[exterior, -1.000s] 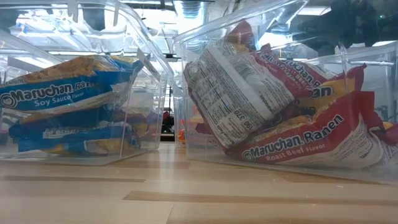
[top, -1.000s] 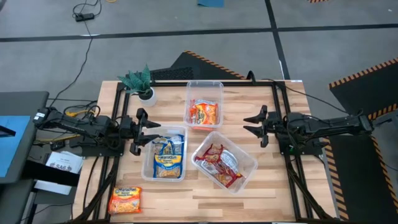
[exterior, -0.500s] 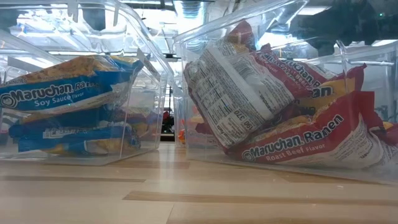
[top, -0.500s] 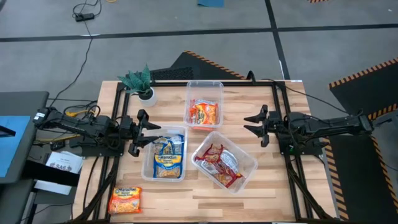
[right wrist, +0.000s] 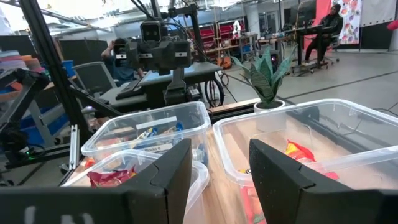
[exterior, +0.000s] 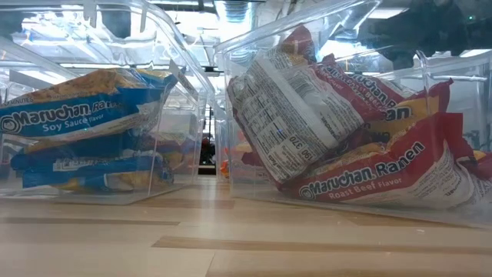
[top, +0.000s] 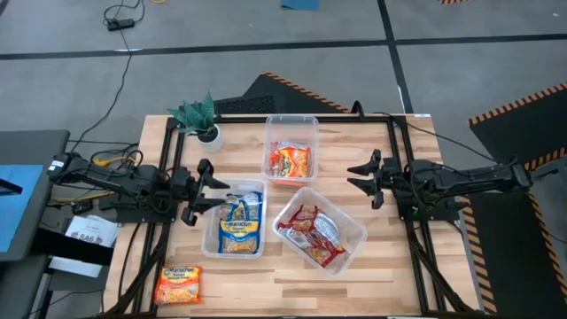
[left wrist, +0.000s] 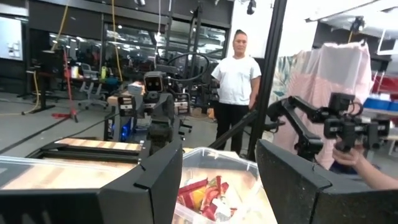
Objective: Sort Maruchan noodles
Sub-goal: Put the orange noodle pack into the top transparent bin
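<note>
Low view: blue packets (exterior: 77, 115) binned left, red packets (exterior: 369, 146) right.

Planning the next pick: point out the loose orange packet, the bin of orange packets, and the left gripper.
loose orange packet (top: 178, 285), high view, wrapper centre
orange bin (top: 291, 120), high view, far rim
left gripper (top: 213, 186), high view, between fingertips

The table (top: 381, 257) is made of pale wood, and its top looks smooth. The three bins (top: 292, 124) are made of clear, shiny plastic. The noodles (exterior: 369, 181) are wrapped in glossy plastic that is crinkled. The loose orange packet (top: 179, 285) is wrapped the same way. The fingers (left wrist: 155, 186) of the left gripper (top: 205, 190) look like dark, matt plastic. The plant (top: 197, 112) is kept in a smooth white pot.
</note>
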You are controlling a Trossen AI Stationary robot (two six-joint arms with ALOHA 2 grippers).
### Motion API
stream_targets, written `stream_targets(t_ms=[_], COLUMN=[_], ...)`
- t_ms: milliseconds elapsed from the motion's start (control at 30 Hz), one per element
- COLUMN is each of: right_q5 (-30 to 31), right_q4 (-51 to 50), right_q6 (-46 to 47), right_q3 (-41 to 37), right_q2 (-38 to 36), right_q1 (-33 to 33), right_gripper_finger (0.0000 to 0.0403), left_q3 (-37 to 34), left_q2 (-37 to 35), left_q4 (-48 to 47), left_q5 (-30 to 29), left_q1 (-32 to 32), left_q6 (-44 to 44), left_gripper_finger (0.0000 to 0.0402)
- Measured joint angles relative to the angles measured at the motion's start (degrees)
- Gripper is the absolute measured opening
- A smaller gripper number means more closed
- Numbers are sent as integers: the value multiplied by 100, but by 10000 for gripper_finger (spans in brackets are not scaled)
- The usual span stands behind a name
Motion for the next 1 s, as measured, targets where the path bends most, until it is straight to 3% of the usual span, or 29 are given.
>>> stream_targets(t_ms=[300,1000], right_q5=[0,2], right_q4=[-1,9], right_q6=[-8,-159], right_q3=[0,0], right_q2=[1,2], right_q1=[0,0], right_gripper_finger=[182,182], left_q3=[0,0], left_q2=[2,0], left_q4=[-366,-102], left_q5=[23,-128], left_q1=[0,2], left_q6=[106,220], left_gripper_finger=[192,192])
